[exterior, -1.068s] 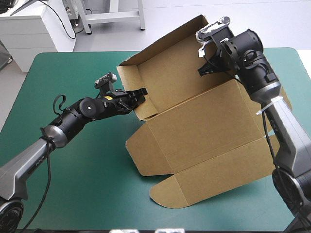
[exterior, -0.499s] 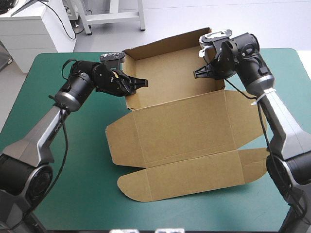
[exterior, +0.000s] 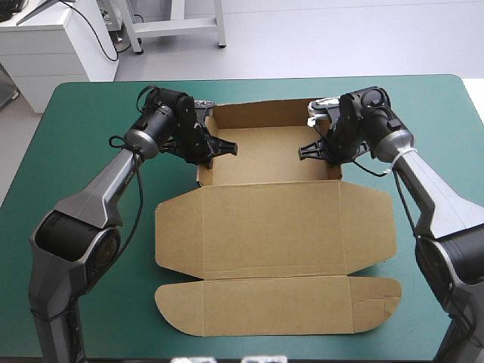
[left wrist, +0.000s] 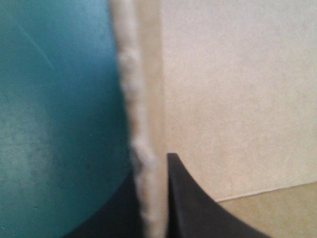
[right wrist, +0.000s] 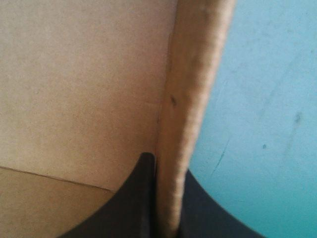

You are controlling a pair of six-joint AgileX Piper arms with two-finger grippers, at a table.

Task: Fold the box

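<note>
The brown box point(exterior: 272, 227) is being lowered onto the teal-green table as an open tray at the far side, with its lid and front flap spread flat toward the near edge. My left gripper point(exterior: 215, 148) is shut on the tray's left wall; in the left wrist view that wall's edge point(left wrist: 143, 148) runs between the two black fingers point(left wrist: 185, 198). At the opposite side my right gripper point(exterior: 314, 150) is shut on the right wall, whose edge point(right wrist: 190, 109) stands between its fingers point(right wrist: 141, 198).
Bare teal-green cover point(exterior: 91, 227) lies to the left of the box and also to its right point(exterior: 439, 121). The lid's rounded front flap point(exterior: 280, 306) reaches close to the table's near edge.
The box has come down from a tilted, lifted pose and is still being lowered, squared to the table. Both grippers lowered, still holding the side walls.
</note>
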